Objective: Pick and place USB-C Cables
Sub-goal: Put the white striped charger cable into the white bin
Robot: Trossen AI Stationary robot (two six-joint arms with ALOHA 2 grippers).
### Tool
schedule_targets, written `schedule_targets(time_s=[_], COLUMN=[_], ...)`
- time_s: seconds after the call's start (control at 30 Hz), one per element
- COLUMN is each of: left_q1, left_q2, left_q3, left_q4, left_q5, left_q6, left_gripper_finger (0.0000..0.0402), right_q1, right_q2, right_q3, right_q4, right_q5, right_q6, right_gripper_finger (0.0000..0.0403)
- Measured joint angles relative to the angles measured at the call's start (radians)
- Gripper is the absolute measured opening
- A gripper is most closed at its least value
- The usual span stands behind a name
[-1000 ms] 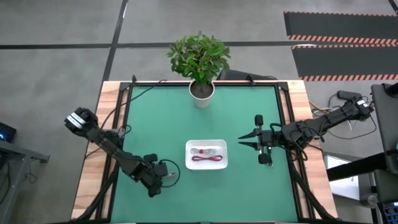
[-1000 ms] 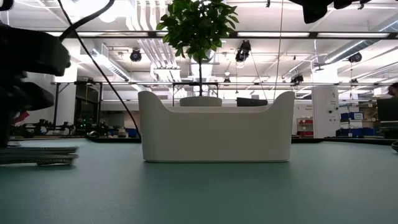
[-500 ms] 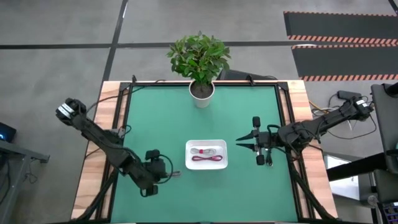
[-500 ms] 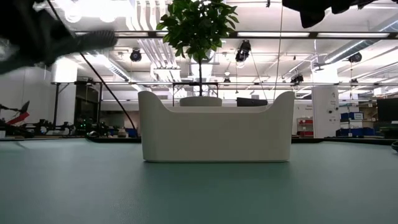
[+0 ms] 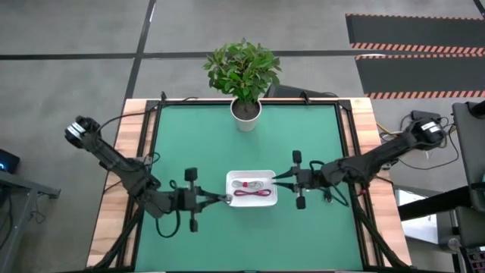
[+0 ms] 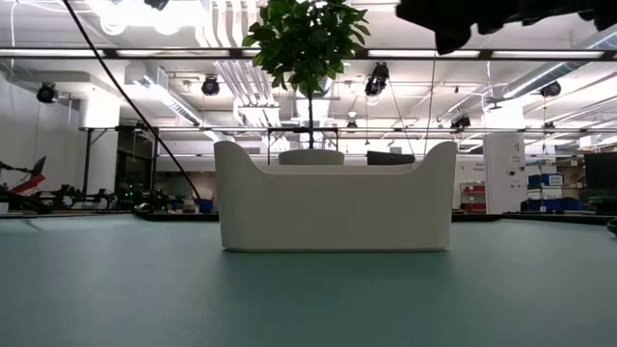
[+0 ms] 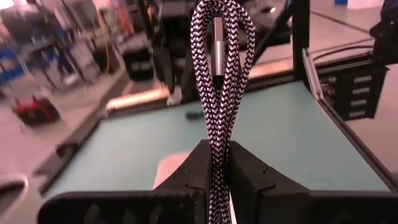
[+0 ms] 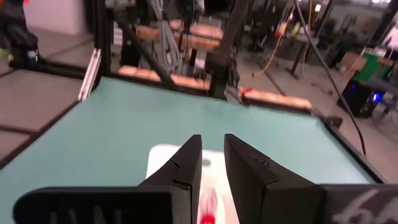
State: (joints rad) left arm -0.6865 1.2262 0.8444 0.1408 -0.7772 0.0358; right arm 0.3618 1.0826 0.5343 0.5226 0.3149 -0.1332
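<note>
The white tray [image 5: 230, 179] sits mid-table and holds a white-grey cable [image 5: 248, 183] and a magenta cable [image 5: 252, 194]. My left gripper [image 5: 214, 200] hovers just off the tray's left edge, shut on a black-and-white braided USB-C cable [image 7: 219, 74]. My right gripper [image 5: 279, 179] points at the tray's right edge and is empty, with a narrow gap between its fingers [image 8: 212, 146]. In the low view the tray [image 6: 335, 207] stands on the mat. A black cable lies on the mat right of the tray. My left gripper pinches the braided cable between its two fingers [image 7: 198, 163], across the doubled strands below the loop [image 7: 217, 146]. The fingers reach level from the table's left. The folded loop with a metal plug [image 7: 217, 31] sticks out past the fingertips, lifted clear of the table.
A potted plant [image 5: 246, 114] stands at the far edge, behind the tray. Black wires [image 5: 174, 106] run along the table's frame to both arms. Green mat [image 5: 250, 235] lies open near the front edge.
My left gripper has risen from the near-left of the mat with the braided cable, swung round and moved right toward the tray; the cable is lifted clear of the table. My right gripper has moved left to the tray's right edge.
</note>
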Motion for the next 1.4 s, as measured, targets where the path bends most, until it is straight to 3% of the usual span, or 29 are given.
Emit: schedule_targets(time_s=[0.37, 0.6, 0.8, 1.2, 1.4], left_q1=[0.061, 0.112, 0.139, 0.203, 0.226], left_q2=[0.206, 0.305, 0.34, 0.34, 0.34], left_q3=[-0.001, -0.001, -0.001, -0.001, -0.005], left_q4=[0.573, 0.729, 0.757, 0.739, 0.739], left_q5=[-0.005, 0.048, 0.063, 0.067, 0.106], left_q6=[0.338, 0.362, 0.341, 0.276, 0.258], left_gripper_finger=[0.0016, 0.0016, 0.0016, 0.0016, 0.0016], right_q1=[0.0, 0.0, 0.0, -0.002, -0.018], right_q2=[0.241, 0.3, 0.307, 0.329, 0.366], right_q3=[0.0, 0.033, 0.072, 0.137, 0.189], right_q4=[0.505, 0.623, 0.606, 0.593, 0.584], right_q5=[-0.025, -0.062, -0.111, -0.112, -0.105], right_q6=[-0.119, -0.177, -0.19, -0.138, -0.136], right_gripper_finger=[0.0059, 0.0059, 0.0068, 0.0183, 0.0209])
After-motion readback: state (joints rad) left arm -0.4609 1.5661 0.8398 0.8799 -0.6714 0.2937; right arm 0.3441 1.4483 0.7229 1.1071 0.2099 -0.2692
